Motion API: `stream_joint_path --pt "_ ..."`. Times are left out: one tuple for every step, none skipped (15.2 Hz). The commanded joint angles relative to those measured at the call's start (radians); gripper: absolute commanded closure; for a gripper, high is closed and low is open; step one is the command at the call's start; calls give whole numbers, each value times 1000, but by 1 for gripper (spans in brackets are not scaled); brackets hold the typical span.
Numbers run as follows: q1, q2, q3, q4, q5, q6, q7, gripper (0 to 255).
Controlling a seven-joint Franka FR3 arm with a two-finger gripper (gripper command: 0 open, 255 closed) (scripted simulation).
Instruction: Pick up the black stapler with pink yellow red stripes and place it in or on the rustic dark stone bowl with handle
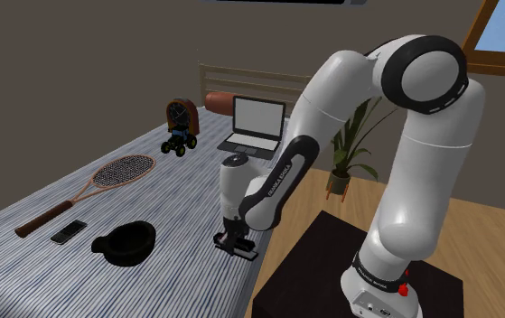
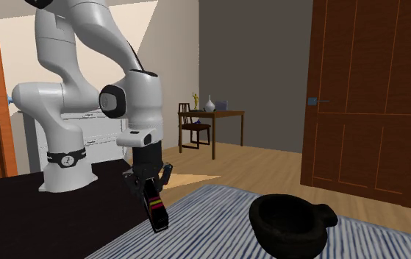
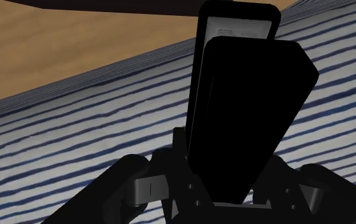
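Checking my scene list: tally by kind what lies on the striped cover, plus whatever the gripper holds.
Racket: 1
Laptop: 1
Dark bowl with handle: 1
Small dark handset: 1
Toy vehicle: 1
Arched brown box: 1
Brown cylinder: 1
Stapler, clasped in the gripper: 1
Total: 8

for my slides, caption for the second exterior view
Gripper clasps the striped black stapler at the bed edge, near the dark handled bowl.

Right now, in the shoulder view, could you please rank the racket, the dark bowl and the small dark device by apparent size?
1. racket, clearly the largest
2. dark bowl
3. small dark device, the smallest
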Motion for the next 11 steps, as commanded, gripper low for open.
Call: stream_joint_path --pt "-3 -33 9 0 26 -32 -17 255" --pt "-4 -50 12 0 38 -48 -25 255" --pt "-4 -66 14 1 49 -63 -33 255" --pt "-4 -82 16 1 60 -79 -40 255" --pt "-4 -98 17 2 69 -95 -47 255" --pt "-3 -113 18 3 79 -111 -54 255" --pt "-2 -128 18 4 88 -127 -60 255" --pt "-2 -144 18 6 96 -143 -66 255" --pt "-1 -158 18 8 103 -159 -71 255" --pt "0 -173 18 10 110 -175 -76 255" --pt "2 -187 17 13 117 -191 -81 255"
